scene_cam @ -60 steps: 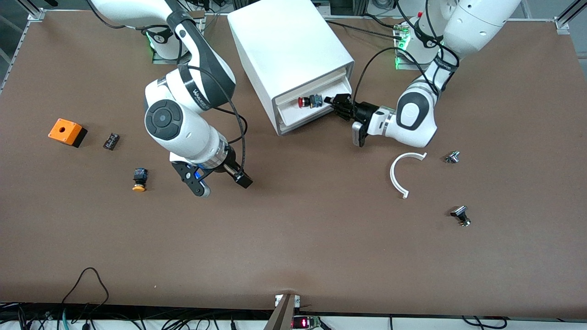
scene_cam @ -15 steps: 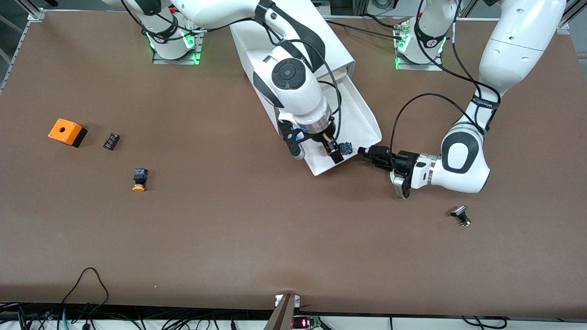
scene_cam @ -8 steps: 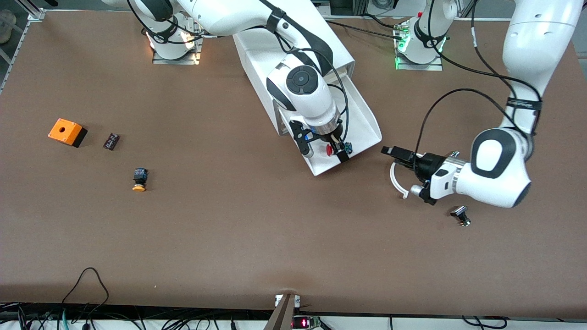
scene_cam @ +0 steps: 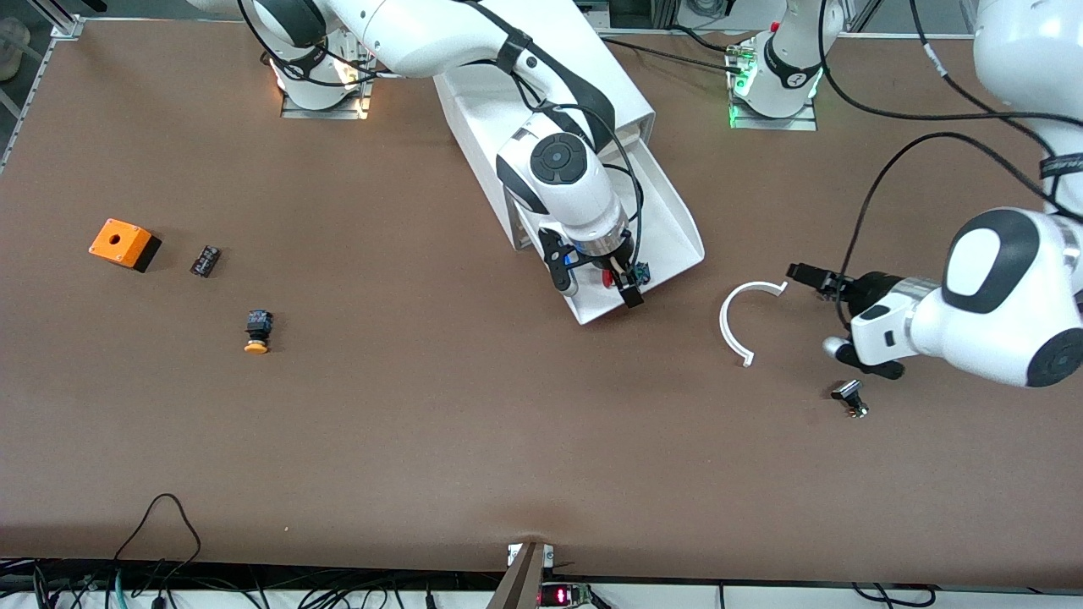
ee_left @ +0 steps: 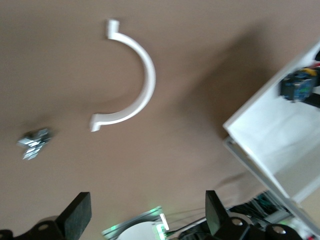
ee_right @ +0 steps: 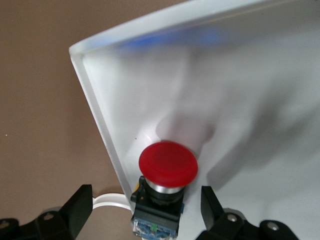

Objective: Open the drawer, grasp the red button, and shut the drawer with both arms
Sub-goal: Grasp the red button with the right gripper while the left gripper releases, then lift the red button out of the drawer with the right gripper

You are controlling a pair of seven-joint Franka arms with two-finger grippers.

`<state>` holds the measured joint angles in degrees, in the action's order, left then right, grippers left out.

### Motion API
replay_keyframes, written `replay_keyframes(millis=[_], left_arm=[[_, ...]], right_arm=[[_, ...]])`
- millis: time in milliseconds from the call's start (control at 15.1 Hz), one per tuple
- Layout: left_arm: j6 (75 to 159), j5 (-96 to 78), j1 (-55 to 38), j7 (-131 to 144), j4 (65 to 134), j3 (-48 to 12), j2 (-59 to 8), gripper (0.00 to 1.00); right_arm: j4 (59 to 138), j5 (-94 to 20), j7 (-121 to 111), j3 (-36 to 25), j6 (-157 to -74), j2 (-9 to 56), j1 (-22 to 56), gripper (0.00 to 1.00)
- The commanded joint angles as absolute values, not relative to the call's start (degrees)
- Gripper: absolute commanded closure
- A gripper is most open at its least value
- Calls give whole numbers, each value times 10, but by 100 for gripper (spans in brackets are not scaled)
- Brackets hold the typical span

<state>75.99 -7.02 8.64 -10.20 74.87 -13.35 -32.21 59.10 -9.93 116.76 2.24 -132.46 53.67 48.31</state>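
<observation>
Lying on its side in the pulled-out drawer (scene_cam: 668, 222), close to the drawer's front wall, the button (ee_right: 168, 165) points its red cap away from the wall while its black and blue-green body runs toward the right claw's wrist. That long axis falls between the right claw (scene_cam: 602, 283) fingers, which stand apart on either side of the body without touching it in the right wrist view; I judge that a short descent and a squeeze across the body is what the coming move needs, with the drawer's front wall just beside one finger as the thing to avoid. Measured from the drawer, the right claw hangs directly over its front end, so the right arm is plainly the nearer one. Well off the drawer toward the left arm's end of the surface (scene_cam: 474, 440), the left claw (scene_cam: 808, 277) moves away with its fingers apart, holding nothing, above bare surface beside a white curved piece (scene_cam: 729, 315).
</observation>
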Motion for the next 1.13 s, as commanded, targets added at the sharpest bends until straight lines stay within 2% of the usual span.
replay_keyframes(millis=[0, 266, 332, 399, 531, 731, 1063], left_arm=[[752, -19, 83, -89, 747, -133, -296, 0], [753, 37, 74, -89, 715, -134, -294, 0], [754, 41, 73, -89, 714, -134, -295, 0], [754, 41, 74, -89, 714, -135, -298, 0], [754, 40, 75, -89, 714, -134, -300, 0], [751, 41, 74, -88, 715, -135, -300, 0], [751, 38, 75, -88, 719, -135, -300, 0]], right_arm=[[564, -106, 1182, 22, -1330, 552, 487, 24], [564, -109, 1182, 23, -1329, 552, 487, 84], [564, -109, 1184, 23, -1329, 551, 487, 94], [564, -109, 1184, 23, -1325, 550, 487, 100], [563, -109, 1184, 22, -1308, 543, 486, 100], [516, -109, 1180, 21, -1232, 531, 477, 100], [512, -111, 1065, 22, -1181, 496, 441, 100]])
